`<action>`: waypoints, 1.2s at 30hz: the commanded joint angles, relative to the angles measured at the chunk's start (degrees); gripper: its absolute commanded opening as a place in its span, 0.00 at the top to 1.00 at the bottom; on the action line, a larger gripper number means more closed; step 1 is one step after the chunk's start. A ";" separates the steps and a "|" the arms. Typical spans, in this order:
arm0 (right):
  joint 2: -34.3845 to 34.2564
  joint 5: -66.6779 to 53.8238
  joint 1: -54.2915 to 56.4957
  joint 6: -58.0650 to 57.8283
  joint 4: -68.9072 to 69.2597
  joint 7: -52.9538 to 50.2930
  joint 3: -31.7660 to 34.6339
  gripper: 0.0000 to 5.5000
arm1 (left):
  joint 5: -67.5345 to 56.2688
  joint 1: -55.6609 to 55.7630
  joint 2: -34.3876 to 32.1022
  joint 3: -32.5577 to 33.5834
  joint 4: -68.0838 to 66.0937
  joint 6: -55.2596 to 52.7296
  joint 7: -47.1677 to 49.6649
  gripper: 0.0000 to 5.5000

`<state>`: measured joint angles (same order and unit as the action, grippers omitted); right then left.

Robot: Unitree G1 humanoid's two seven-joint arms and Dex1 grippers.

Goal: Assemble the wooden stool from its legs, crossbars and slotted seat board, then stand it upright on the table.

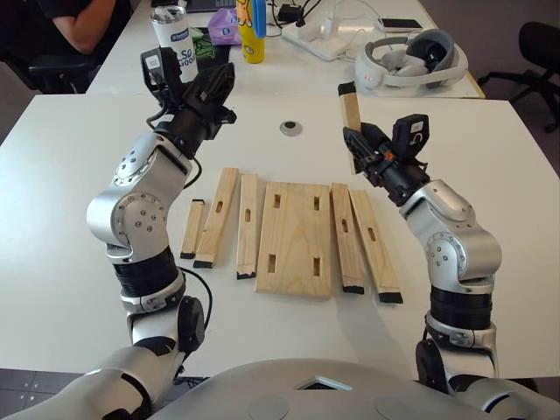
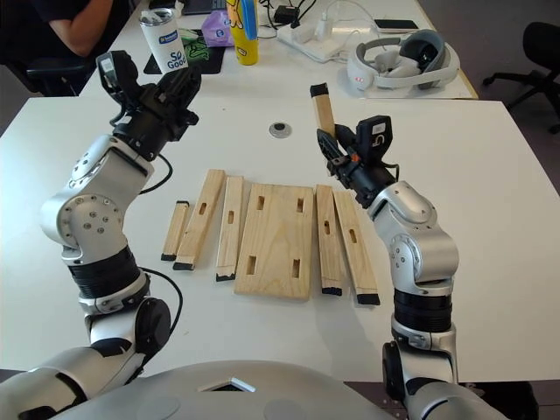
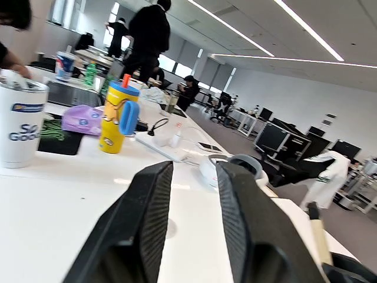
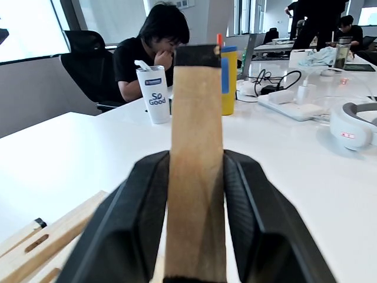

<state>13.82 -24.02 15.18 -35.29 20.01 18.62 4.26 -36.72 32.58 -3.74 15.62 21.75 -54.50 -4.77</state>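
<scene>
bright even office light, ceiling strip lights [image 3: 235,29] overhead, faint soft shadows on white table [image 1: 289,337]

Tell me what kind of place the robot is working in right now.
Most likely an open-plan office or lab workspace: rows of desks with monitors run under long ceiling light strips, and a black office chair stands by the white worktable.

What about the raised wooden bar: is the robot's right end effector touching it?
Touching. In the right wrist view the right end effector clamps the wooden bar on both sides, no gap.
</scene>
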 commanded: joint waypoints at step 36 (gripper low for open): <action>-1.86 -0.49 -4.33 8.79 4.71 6.01 -8.12 0.76 | -13.46 0.70 3.13 -4.19 -2.65 -12.47 4.19 0.75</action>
<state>11.75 -24.07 11.11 -26.97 24.16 24.07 -3.73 -49.74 33.90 -0.31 11.73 18.41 -66.15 -1.23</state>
